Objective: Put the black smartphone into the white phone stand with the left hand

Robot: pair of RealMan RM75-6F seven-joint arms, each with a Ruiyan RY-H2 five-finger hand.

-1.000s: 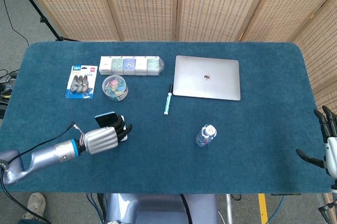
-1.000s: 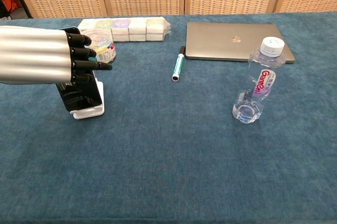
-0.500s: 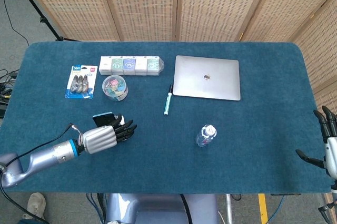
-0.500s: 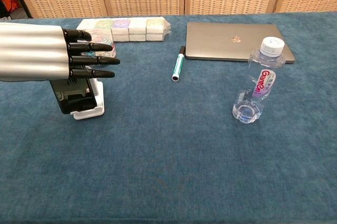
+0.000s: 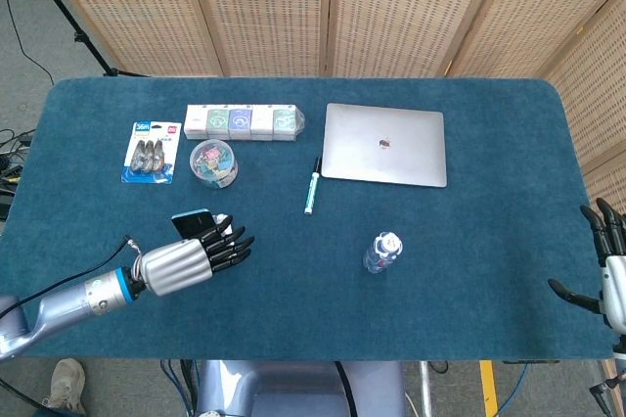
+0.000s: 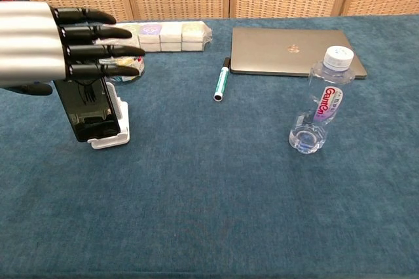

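The head view looked steeply down from high above, taking in the whole desk. The chest view sat low and close, facing obliquely down across it. Both caught the left robot hand and, to its right, the laptop.

The place looked like a robot-testing lab staged as an office desk: a table covered in dark blue carpet-like cloth was walled off behind by folding screens of woven tan rattan, with grey floor, a black stand leg and loose cables just left of the table. Around a closed silver laptop near the table's back edge lay desk goods: a green-and-white marker pen just left of it, and further left a row of small tissue packs, a round clear tub of coloured clips and a blue blister card of correction tapes.
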